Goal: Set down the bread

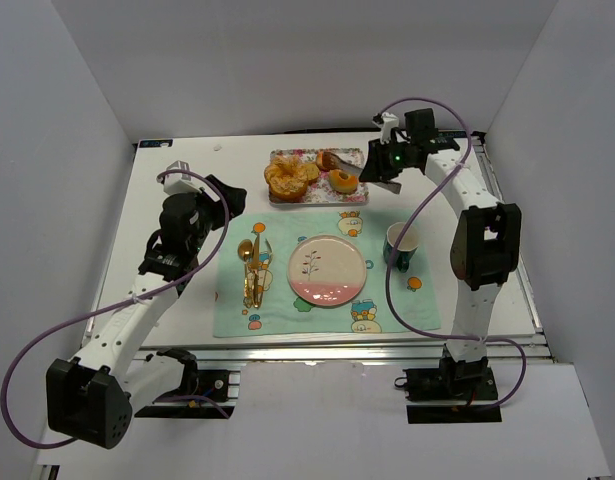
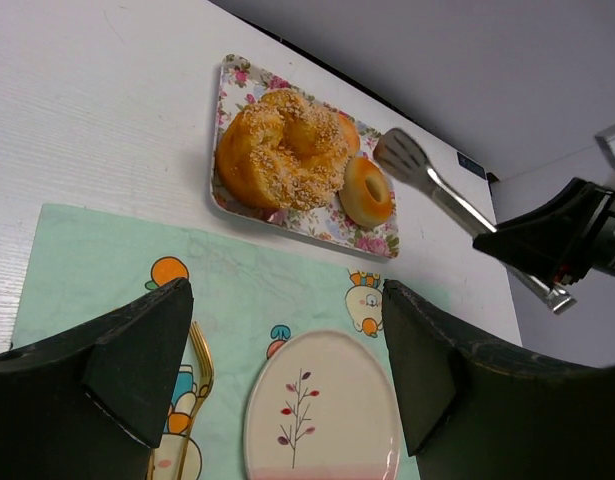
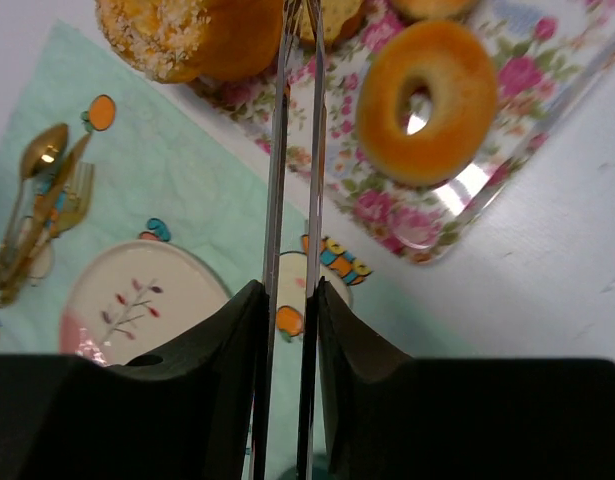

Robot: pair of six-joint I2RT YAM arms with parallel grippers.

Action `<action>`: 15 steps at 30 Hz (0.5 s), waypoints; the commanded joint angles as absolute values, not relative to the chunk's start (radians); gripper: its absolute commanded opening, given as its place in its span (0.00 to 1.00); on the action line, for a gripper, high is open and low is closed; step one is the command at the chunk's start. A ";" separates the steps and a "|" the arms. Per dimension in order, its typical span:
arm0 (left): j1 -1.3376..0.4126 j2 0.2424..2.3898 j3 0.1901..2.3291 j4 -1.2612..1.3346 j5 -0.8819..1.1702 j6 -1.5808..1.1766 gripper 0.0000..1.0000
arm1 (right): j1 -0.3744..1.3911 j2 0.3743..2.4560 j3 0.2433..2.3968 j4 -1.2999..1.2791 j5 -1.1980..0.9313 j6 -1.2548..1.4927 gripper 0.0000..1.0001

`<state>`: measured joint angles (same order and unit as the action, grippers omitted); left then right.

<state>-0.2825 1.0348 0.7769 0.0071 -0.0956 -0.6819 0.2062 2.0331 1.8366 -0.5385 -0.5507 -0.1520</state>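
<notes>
The bread [image 1: 328, 159], a crusty golden chunk, lies at the back of the floral tray [image 2: 233, 84] on the white counter [image 2: 77, 120], beside the seeded loaf [image 2: 282, 150] and the smooth ring donut [image 2: 366, 190]. Right pincer [image 3: 288, 300] is clamped on slim metal tongs [image 2: 403, 156]. Left pincer [image 2: 287, 330] stands wide apart above the mat [image 2: 107, 260].

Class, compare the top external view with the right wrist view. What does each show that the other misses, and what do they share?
Top external only: the whole mug, the left gripper and both whole arms.
Right wrist only: a close look at the tongs, their two blades nearly together, clamped in the right gripper.
Shared: the floral tray, the ring pastry, the plate, the gold cutlery and the placemat.
</notes>
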 commanded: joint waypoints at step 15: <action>-0.275 1.022 0.775 0.028 -0.115 -0.733 0.85 | 0.216 2.057 1.727 -0.331 -0.684 0.403 0.40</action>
